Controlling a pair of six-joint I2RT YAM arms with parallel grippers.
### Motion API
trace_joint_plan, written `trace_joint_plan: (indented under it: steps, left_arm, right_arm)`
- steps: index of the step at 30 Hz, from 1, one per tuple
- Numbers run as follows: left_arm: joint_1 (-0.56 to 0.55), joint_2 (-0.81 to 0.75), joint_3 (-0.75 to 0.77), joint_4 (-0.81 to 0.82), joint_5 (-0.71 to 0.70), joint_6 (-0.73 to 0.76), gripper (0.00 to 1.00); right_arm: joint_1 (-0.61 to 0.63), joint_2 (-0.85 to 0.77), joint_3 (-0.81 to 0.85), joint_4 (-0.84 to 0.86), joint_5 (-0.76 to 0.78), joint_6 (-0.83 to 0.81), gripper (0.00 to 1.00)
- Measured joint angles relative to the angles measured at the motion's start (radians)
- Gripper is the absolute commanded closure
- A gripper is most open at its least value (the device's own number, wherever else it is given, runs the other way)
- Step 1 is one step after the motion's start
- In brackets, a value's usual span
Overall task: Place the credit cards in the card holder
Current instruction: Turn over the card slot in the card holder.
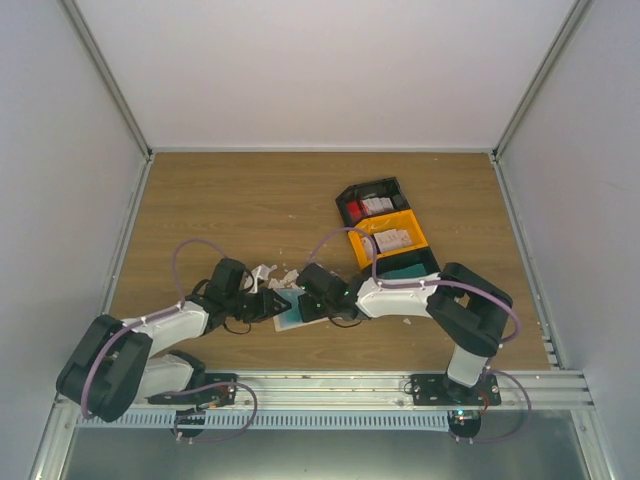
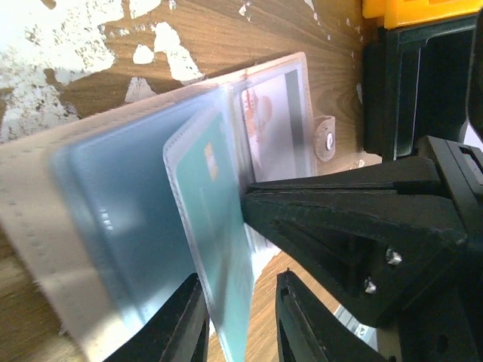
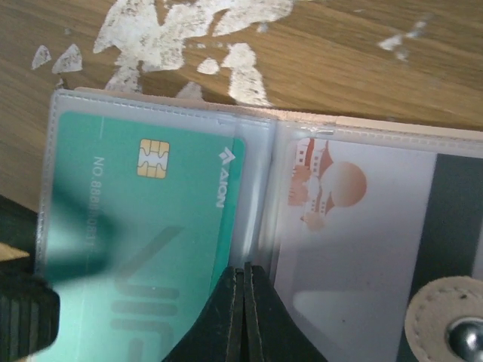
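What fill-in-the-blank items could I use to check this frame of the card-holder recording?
1. The card holder lies ____ rather than folded.
2. The card with the gold chip is ____ in colour.
3. The right gripper has its jaws ____.
4. In the top view, the middle bin of the three is ____.
Missing words: open; teal; shut; yellow.
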Motion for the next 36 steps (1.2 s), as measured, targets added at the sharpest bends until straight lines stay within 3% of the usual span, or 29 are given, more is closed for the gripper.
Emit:
trace_joint_plan:
  steps: [4, 13, 21, 31, 36]
  left_arm:
    - [0.000, 0.026, 0.000, 0.022, 0.014, 0.002, 0.61]
    - [-0.006, 0.106, 0.022, 0.066, 0.076, 0.006, 0.53]
    - [-0.072, 0.161, 0.114, 0.099, 0.107, 0.006, 0.42]
    - [-0.167, 0.309, 0.233, 0.154, 0.091, 0.002, 0.33]
    - [-0.168, 0.243, 0.233, 0.092, 0.024, 0.020, 0.25]
  right_arm:
    - [-0.001, -0.056, -0.021, -0.043, 0.023, -0.002, 0.98]
    - [-0.060, -0.202, -0.022, -0.079, 0.037, -0.032, 0.95]
    - [-0.147, -0.379, -0.097, -0.152, 0.098, -0.043, 0.82]
    - [-0.356, -0.546, -0.136, -0.311, 0.153, -0.085, 0.69]
    - [-0.433, -0.582, -0.136, -0.426, 0.145, -0.132, 0.53]
